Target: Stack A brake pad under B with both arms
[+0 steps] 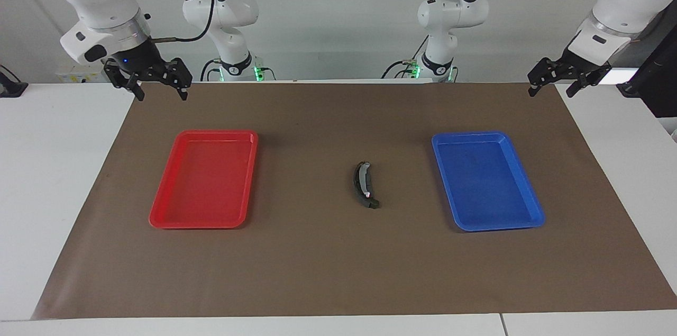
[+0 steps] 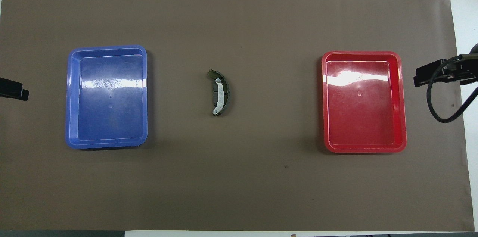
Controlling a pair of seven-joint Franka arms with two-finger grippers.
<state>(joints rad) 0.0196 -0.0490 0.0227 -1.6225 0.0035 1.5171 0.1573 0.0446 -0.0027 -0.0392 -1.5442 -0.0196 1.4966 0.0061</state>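
B [image 1: 363, 183], the long black crescent with a silver strip, lies on the brown mat midway between the two trays; it also shows in the overhead view [image 2: 221, 93]. A short dark-grey flat piece, the A brake pad [image 2: 214, 94], shows along B's inner edge and seems to lie partly under it. My right gripper [image 1: 162, 95] is open and empty, raised over the mat's edge, near its middle, at the right arm's end, and is apart from both pieces. My left gripper [image 1: 550, 92] is open and empty, raised by the middle of the mat's edge at the left arm's end.
An empty red tray [image 1: 158, 214] lies toward the right arm's end and an empty blue tray [image 1: 534, 209] toward the left arm's end. The brown mat [image 1: 317, 272] covers the white table. A black cable hangs by the right gripper [image 2: 437, 74].
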